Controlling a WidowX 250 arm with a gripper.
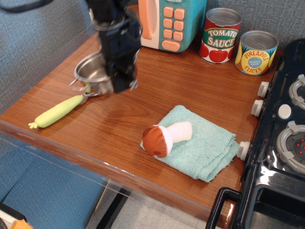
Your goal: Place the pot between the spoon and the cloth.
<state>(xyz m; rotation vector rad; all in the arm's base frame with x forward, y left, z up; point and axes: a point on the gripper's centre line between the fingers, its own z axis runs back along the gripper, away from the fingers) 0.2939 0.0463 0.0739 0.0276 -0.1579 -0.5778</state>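
Note:
The small steel pot point(89, 70) hangs tilted in the air at the left of the wooden counter, held by its right rim. My gripper point(117, 85) is shut on that rim; it and the pot are blurred by motion. The pot covers the bowl end of the spoon point(56, 112), whose yellow-green handle lies on the counter pointing to the front left. The folded teal cloth point(205, 145) lies at the front right, well apart from the pot.
A brown-capped plush mushroom point(163, 137) lies on the cloth's left edge. A toy microwave point(171, 21) and two tins point(220, 36) stand at the back. A black toy stove point(281, 143) borders the right. The counter's front edge point(95, 160) drops off.

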